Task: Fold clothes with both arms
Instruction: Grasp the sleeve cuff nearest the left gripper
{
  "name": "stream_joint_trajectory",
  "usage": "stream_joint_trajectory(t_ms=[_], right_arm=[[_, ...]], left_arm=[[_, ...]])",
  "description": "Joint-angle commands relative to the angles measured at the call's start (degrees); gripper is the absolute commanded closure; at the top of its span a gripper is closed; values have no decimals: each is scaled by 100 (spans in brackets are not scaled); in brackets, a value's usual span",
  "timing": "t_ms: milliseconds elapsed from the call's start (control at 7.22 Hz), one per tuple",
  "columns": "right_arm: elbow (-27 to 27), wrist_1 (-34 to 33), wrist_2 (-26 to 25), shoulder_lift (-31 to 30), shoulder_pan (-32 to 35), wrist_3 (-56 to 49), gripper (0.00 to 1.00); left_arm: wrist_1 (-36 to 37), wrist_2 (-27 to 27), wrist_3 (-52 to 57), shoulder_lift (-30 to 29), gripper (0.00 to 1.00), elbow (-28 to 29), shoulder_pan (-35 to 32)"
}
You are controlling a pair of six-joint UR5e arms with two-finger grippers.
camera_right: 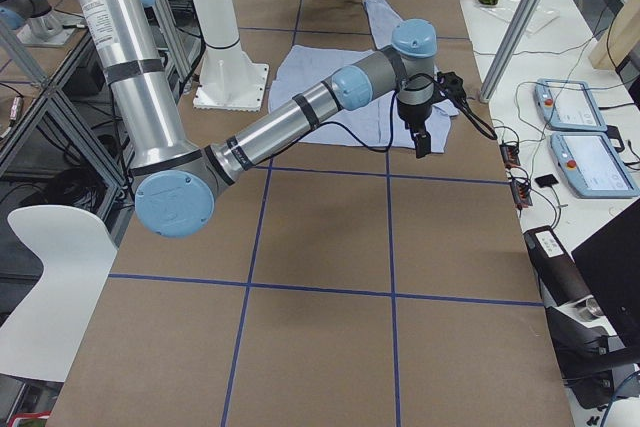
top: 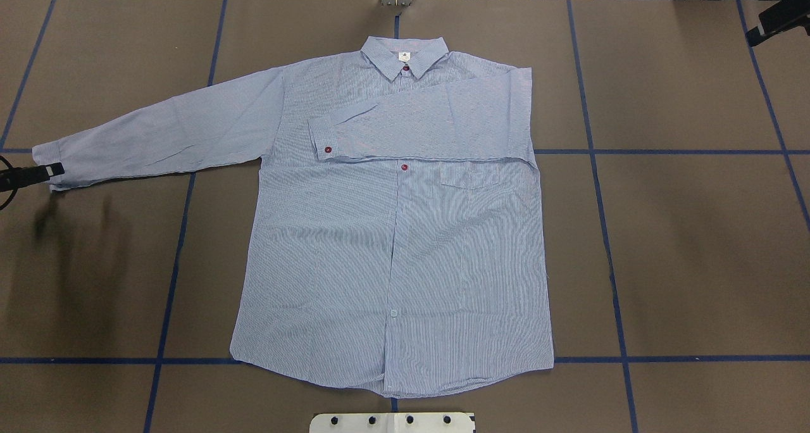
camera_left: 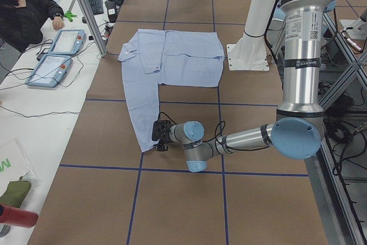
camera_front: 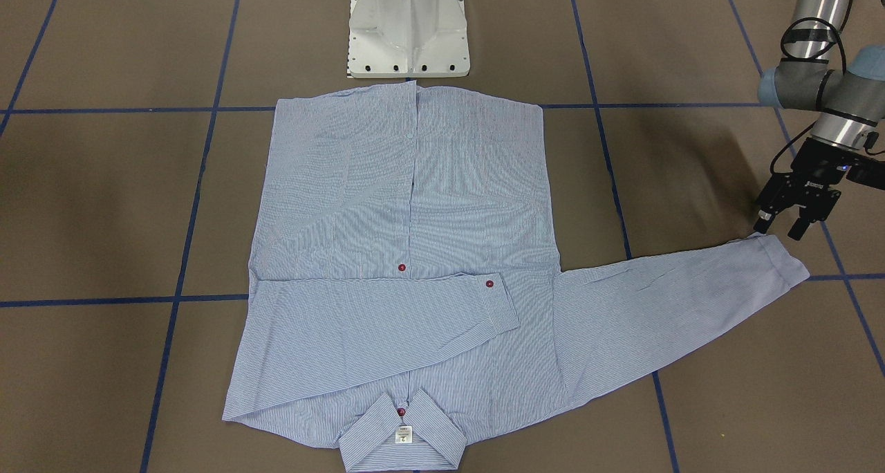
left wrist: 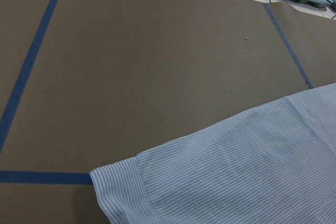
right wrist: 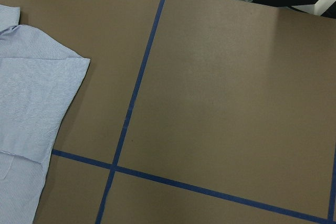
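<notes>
Lying flat and front-up on the brown table [top: 683,243], the striped button-up shirt [top: 392,243] is showing its collar [top: 405,56] at 12 o'clock and its hem at 6 o'clock in the overhead view. One folded sleeve [top: 430,126] is resting across the chest. The outstretched sleeve [top: 164,129] is running its long axis out toward 9 o'clock, dipping slightly toward 8. Its cuff [top: 50,161] is ending just where the left gripper [camera_front: 780,229] is hovering. In the front-facing view the jaws are standing apart and holding nothing, with the cuff's edge just beside the fingertips on the side away from the robot's base. That arm is by far the nearer one, so the next move is probably closing on the cuff and carrying it toward 3 o'clock over the chest. The right gripper [camera_right: 421,137] is hanging well apart from the shirt, out past its 3 o'clock edge, and I cannot tell how its jaws are standing. No container is showing; the chest pocket [top: 468,176] is lying flat, its top edge tucked under the folded sleeve.
</notes>
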Motion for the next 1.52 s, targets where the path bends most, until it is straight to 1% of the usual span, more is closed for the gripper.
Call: stream_joint_trajectory(t_ms=[0, 139, 277, 416, 554, 693, 831, 970, 1109, 1247, 1386], right_arm=[[9, 0, -16, 2, 1, 14, 0], [18, 0, -16, 2, 1, 40, 0], [62, 0, -16, 2, 1, 58, 0], [115, -8, -16, 2, 1, 58, 0], [115, -8, -25, -7, 1, 58, 0], [124, -8, -25, -7, 1, 58, 0], [124, -8, -8, -7, 1, 67, 0], [133, -8, -7, 2, 1, 67, 0], [133, -8, 1, 2, 1, 75, 0], [124, -8, 1, 2, 1, 67, 0], [124, -8, -7, 2, 1, 75, 0]], left_arm=[[-18, 34, -42, -17, 9, 106, 83], [-9, 34, -50, -26, 18, 115, 83], [-9, 42, -59, -35, 31, 132, 83], [-9, 112, -112, -113, 38, 254, 83], [-18, 113, -129, -210, 41, 386, 83], [-26, 113, -130, -211, 52, 370, 83], [-35, 104, -121, -202, 74, 335, 83], [-44, 78, -112, -202, 99, 239, 75], [-44, 34, -95, -150, 100, 168, 66], [-27, -254, -86, -97, 100, -76, 31], [61, -622, -68, -18, 100, -496, -48]])
